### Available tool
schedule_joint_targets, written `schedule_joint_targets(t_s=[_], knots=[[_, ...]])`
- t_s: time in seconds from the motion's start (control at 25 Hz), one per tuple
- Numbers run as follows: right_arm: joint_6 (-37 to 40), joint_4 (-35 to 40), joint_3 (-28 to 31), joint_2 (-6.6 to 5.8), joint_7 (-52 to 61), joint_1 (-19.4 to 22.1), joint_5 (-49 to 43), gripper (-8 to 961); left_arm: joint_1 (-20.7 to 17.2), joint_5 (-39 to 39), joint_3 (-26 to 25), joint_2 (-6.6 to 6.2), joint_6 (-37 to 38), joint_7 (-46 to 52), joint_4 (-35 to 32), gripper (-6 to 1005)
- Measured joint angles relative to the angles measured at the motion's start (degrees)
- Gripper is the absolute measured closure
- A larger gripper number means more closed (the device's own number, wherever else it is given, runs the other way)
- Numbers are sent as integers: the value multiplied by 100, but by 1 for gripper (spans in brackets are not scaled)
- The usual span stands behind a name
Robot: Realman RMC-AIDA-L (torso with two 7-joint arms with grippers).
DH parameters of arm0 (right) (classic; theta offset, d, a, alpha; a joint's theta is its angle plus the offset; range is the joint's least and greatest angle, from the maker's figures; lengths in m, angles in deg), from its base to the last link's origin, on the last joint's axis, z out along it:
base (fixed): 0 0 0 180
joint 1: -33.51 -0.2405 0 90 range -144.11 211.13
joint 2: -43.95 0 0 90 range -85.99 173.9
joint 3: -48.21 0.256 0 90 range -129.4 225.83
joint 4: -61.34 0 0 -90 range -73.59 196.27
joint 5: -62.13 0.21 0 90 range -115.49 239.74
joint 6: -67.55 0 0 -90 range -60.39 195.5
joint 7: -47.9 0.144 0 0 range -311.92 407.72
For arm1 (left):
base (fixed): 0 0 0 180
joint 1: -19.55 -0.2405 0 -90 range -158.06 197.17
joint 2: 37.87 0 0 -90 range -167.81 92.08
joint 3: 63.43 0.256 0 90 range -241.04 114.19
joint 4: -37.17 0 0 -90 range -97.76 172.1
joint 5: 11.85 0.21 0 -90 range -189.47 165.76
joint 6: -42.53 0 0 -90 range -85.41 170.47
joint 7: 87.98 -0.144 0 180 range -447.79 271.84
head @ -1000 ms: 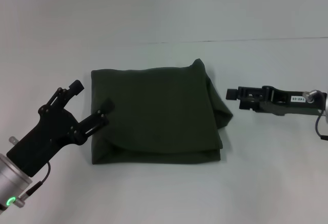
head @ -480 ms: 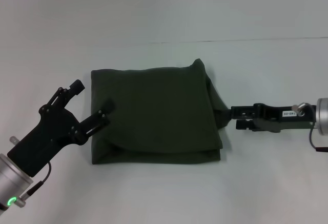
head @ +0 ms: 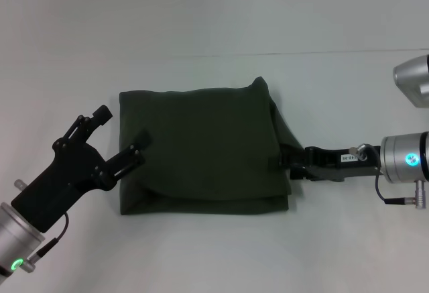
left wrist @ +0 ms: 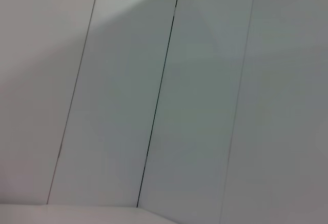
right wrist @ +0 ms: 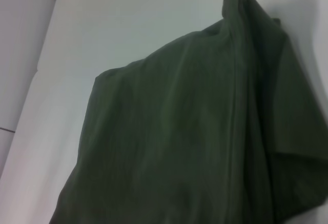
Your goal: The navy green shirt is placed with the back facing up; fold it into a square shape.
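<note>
Two grippers flank the shirt (head: 204, 149), which lies folded into a rough square at the middle of the white table (head: 214, 18), plain side up, w/ looser folds bunched along its right edge. Left gripper (head: 120, 135) is at the shirt's left edge, fingers spread wide, one fingertip over the fabric, the other just off it. Right gripper (head: 289, 162) is low at the right edge, tip against the bunched folds; can't tell if it's pinching fabric or not. Right wrist view: shirt (right wrist: 205, 131) close up, layered folds.
</note>
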Motion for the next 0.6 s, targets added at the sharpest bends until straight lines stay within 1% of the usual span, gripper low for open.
schedule_joint_targets(t_s=[0.28,0.44,0.48,0.6], knots=[[-159,-1,16,81,1,-51,-4,158,-31,0,0,-7,0,-39,5,51],[-256,-21,2,132,11,-142,-5,213,-38,-5,0,-9,0,-42,-1,51],[-256,-21,2,132,11,-142,-5,239,-37,-11,0,-9,0,-42,-1,51],[-318,-21,-16,183,11,-186,-6,316,-37,-19,0,-9,0,-48,1,52]])
